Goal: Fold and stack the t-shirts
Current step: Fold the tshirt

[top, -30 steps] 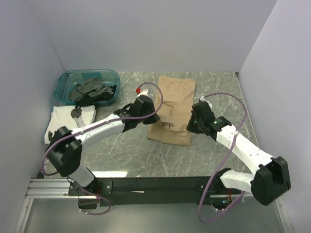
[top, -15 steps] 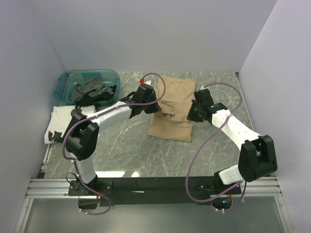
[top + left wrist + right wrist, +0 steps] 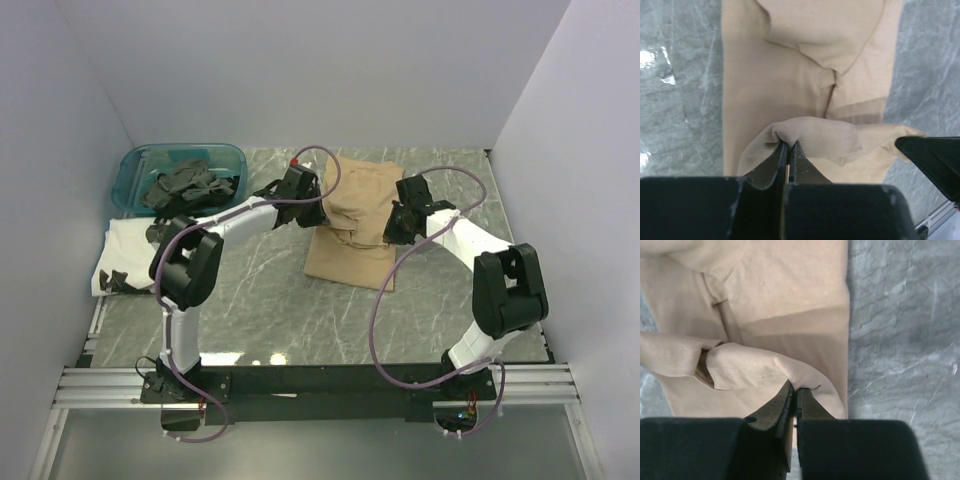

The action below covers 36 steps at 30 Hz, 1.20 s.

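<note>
A tan t-shirt (image 3: pixel 355 215) lies partly folded on the marble table, its near hem lifted and carried over its middle. My left gripper (image 3: pixel 318 213) is shut on the shirt's left hem corner, seen pinched in the left wrist view (image 3: pixel 789 144). My right gripper (image 3: pixel 392 228) is shut on the right hem corner, seen pinched in the right wrist view (image 3: pixel 795 387). The tan t-shirt (image 3: pixel 805 85) fills the left wrist view, and the tan t-shirt (image 3: pixel 770 300) spreads under the right gripper. A folded white shirt (image 3: pixel 140 250) lies at the left.
A teal bin (image 3: pixel 140 165) at the back left holds dark crumpled shirts (image 3: pixel 190 187). White walls close the table on three sides. The arms' cables loop above the table near both grippers.
Both grippers have moved toward the back of the table, drawing the shirt's near hem up and over its middle. Both arms are stretched further out.
</note>
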Tool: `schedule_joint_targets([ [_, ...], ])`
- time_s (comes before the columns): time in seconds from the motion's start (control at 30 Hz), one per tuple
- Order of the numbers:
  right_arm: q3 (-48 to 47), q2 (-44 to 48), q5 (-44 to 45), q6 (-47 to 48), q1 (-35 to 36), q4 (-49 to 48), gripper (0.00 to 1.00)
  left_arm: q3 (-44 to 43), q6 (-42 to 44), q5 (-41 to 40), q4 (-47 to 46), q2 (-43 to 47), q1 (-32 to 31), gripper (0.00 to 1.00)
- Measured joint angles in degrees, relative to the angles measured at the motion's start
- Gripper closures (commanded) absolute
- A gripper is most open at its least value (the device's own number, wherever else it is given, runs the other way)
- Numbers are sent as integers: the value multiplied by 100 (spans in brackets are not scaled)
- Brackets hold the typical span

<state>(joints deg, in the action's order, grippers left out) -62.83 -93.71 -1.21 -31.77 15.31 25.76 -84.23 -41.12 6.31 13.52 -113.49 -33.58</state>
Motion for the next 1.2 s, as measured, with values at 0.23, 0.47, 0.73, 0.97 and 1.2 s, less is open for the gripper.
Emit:
schedule_joint_targets([
  [0.23, -205, -343, -98, 52, -153, -63, 27, -184, 111, 208, 122, -273, 133, 26],
  [0.47, -254, -304, -177, 118, -186, -94, 16, -214, 155, 365, 96, -267, 157, 0],
  [0.73, 614, 813, -535, 146, -186, -306, 16, 1003, 111, 407, -175, 739, 157, 1],
  [0.97, 1886, 1475, -1016, 138, -184, -433, 17, 2575, -101, 472, -560, 1943, 151, 1],
  [1.2, 2509, 1515, -1344, 66, -184, -483, 24, 3392, -422, 662, -831, 1982, 107, 17],
])
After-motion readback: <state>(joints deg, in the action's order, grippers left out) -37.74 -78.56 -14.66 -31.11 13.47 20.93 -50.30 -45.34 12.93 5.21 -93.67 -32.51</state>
